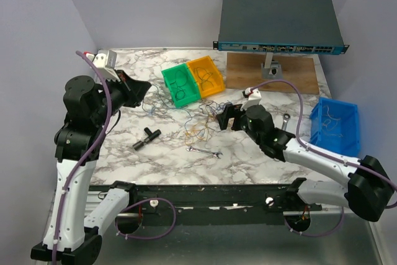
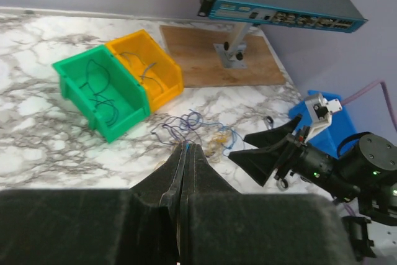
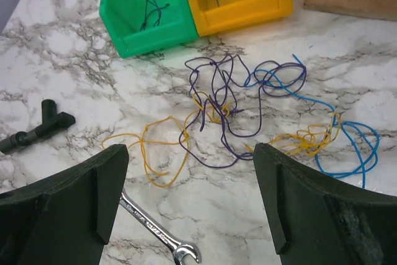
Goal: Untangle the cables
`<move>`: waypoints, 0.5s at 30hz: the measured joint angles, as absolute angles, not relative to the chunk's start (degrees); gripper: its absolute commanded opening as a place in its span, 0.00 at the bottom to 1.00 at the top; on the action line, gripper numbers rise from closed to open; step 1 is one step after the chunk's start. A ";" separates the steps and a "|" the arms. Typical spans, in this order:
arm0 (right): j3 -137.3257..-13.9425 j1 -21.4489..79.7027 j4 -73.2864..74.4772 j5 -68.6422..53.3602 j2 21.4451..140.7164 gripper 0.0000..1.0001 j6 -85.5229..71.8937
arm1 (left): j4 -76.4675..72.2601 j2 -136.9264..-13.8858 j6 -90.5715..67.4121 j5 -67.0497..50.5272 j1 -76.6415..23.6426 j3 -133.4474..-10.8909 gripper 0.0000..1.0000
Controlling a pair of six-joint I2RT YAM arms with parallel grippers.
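Note:
The cables are a loose tangle of blue, yellow and dark purple wire loops on the marble table, in front of the bins. They also show in the right wrist view and the left wrist view. My left gripper is raised left of the tangle. Its jaws are shut, with a thin blue strand pinched at the tip. My right gripper is open and empty at the tangle's right side. In its own view the wires lie just beyond the fingertips.
A green bin and an orange bin with wire loops stand behind the tangle. A blue bin is at the right. A wrench and a black T-fitting lie in front. A network switch stands on a wooden board.

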State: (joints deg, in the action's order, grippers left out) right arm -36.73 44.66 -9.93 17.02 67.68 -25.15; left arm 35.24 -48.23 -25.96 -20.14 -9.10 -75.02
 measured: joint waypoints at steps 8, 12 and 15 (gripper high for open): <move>-37.19 44.66 -9.91 18.68 64.60 0.89 -22.37 | 28.97 -57.93 -31.40 -24.91 -11.09 -75.68 0.00; -36.84 44.66 -10.17 21.34 62.39 0.89 -22.37 | 27.77 -65.06 -33.21 -24.25 -13.61 -77.71 0.00; -36.23 44.66 -10.63 23.03 60.12 0.89 -22.26 | 26.74 -69.69 -34.72 -23.42 -14.72 -80.82 0.00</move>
